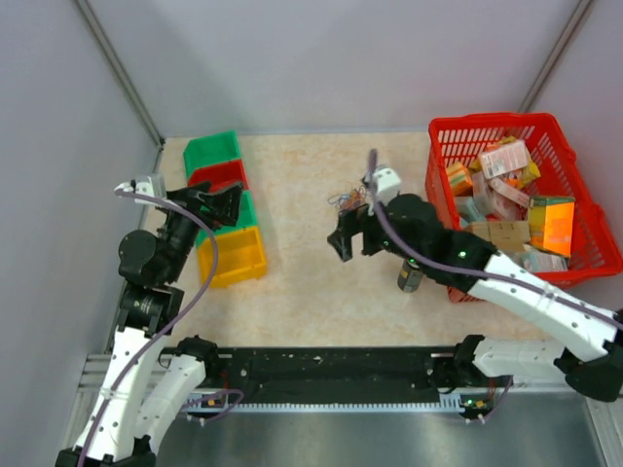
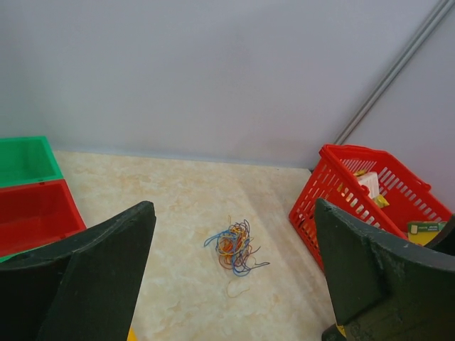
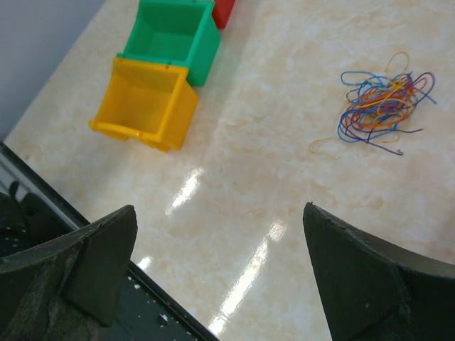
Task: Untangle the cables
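Top external view: one tangle of cables (image 1: 346, 201) lies on the desk (image 1: 302, 302), toward the far middle, touched by neither arm. The left pincer (image 1: 234, 201) hangs with its jaws spread and empty over a row of four bins at the left: two green bins (image 1: 214, 153), one red bin (image 1: 222, 176) and one yellow bin (image 1: 237, 256). The right pincer (image 1: 352, 243), jaws also wide apart and holding nothing, hovers just on the near side of the tangle. One red basket (image 1: 492, 121) full of packets stands at the right, with one dark can (image 1: 410, 276) at its near left corner.

Left wrist view: two dark fingers (image 2: 92, 277) stand well apart with nothing between them. The cables (image 2: 233, 246) form a single clump on the bare desk beyond the pincer. Blue, orange, red and yellow strands show, too knotted to count. One of the green bins (image 2: 25, 160) and the red bin (image 2: 35, 213) sit at the left, the red basket (image 2: 355, 192) at the right.

Right wrist view: two fingers (image 3: 355, 277) are spread and empty. The cables (image 3: 380, 103) lie apart from them in one clump, a pale loop trailing off it. Three bins show to the left: the yellow bin (image 3: 146, 103), one of the green bins (image 3: 174, 35) and a corner of the red bin (image 3: 224, 8).
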